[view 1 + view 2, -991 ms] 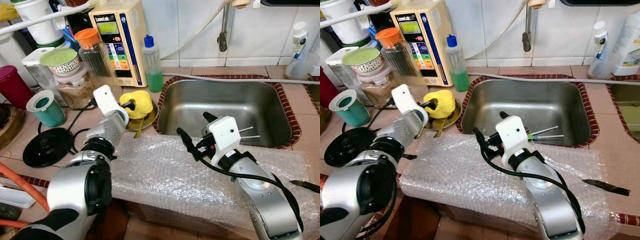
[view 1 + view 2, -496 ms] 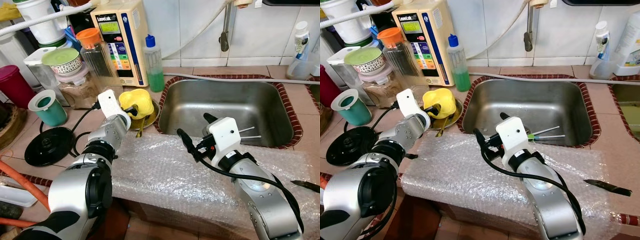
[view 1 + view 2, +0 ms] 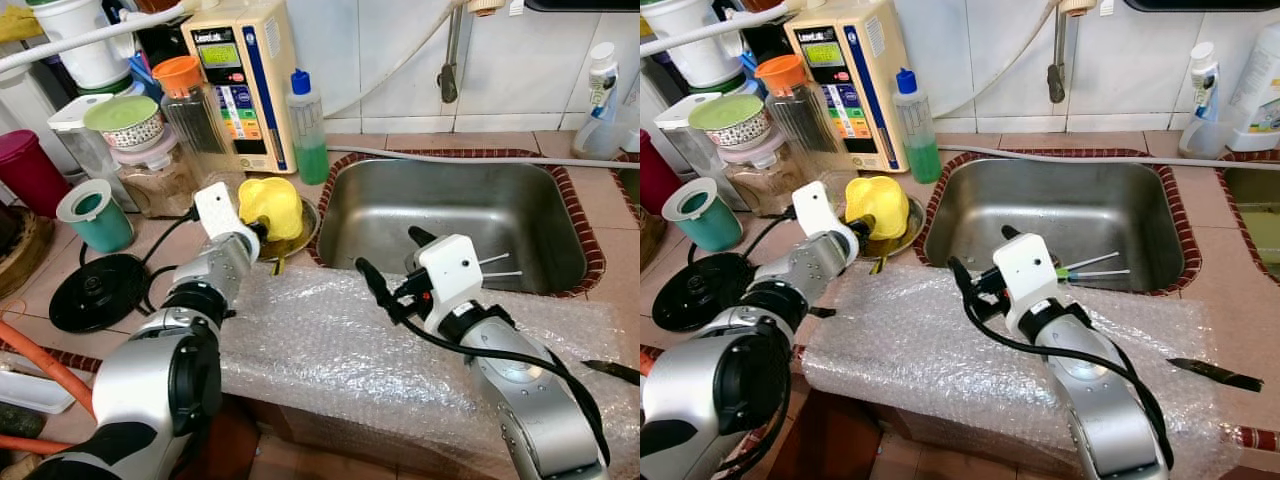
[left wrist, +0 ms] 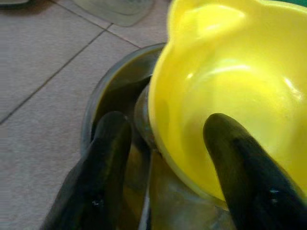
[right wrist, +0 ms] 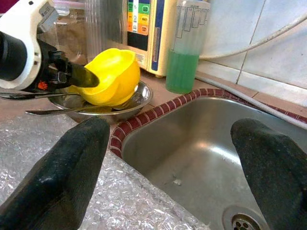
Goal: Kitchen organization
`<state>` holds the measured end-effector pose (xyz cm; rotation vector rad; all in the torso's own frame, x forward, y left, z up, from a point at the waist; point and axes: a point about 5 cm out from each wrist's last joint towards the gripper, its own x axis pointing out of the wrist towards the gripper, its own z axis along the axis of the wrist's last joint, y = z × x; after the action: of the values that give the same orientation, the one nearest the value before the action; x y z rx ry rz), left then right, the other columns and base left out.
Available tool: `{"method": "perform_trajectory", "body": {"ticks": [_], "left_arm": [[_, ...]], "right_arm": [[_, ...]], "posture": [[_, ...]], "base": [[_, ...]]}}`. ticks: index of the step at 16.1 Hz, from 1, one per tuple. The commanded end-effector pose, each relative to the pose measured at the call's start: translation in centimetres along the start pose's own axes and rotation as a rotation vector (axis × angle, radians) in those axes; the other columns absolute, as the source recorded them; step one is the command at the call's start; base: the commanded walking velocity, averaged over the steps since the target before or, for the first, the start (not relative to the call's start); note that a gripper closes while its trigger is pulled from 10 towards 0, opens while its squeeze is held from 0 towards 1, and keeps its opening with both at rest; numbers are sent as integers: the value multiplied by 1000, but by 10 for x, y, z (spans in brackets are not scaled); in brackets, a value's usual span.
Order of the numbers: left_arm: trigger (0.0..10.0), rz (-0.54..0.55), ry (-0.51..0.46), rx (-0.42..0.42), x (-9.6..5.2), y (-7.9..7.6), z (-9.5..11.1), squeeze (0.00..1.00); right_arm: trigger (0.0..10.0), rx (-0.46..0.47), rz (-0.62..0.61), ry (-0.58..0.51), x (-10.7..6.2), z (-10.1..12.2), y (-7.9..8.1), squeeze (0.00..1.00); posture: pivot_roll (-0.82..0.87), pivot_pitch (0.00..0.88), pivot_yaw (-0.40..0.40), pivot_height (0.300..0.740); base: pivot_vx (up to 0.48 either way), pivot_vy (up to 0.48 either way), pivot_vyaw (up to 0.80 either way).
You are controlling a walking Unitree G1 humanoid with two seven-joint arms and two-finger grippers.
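A yellow plastic cup (image 3: 270,203) tilts over a shallow metal bowl (image 3: 904,236) on the counter left of the sink. My left gripper (image 3: 254,224) is open around the yellow cup's rim, one finger (image 4: 240,167) inside it and the other finger (image 4: 103,163) outside. A spoon (image 5: 48,111) lies across the bowl beneath the cup. My right gripper (image 3: 388,252) hangs open over the bubble wrap (image 3: 330,340) at the sink's front edge, holding nothing.
The steel sink (image 3: 450,200) holds thin sticks (image 3: 497,266). Behind the bowl stand a green soap bottle (image 3: 305,125), a cream appliance (image 3: 240,80) and jars (image 3: 190,105). A teal cup (image 3: 92,212) and black lid (image 3: 90,292) sit left. A knife (image 3: 610,370) lies far right.
My left gripper has moved slightly down, and the yellow cup has turned a little in the metal bowl. The right arm has stayed where it was.
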<state>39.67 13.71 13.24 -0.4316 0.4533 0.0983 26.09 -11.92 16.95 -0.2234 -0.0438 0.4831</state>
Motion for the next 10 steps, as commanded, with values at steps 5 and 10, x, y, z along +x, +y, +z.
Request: {"method": "perform_trajectory", "body": {"ticks": [5,10], "left_arm": [[0,145,48,35,-1,42,-9,0],[0,129,13,70,-2,48,0,0]], "right_arm": [[10000,3,3,-23,1,7,-1,0],[10000,7,10,-23,3,6,0,0]], "posture": [[-156,0,174,740],[-137,0,168,740]], "base": [[0,0,0],[0,0,0]]}}
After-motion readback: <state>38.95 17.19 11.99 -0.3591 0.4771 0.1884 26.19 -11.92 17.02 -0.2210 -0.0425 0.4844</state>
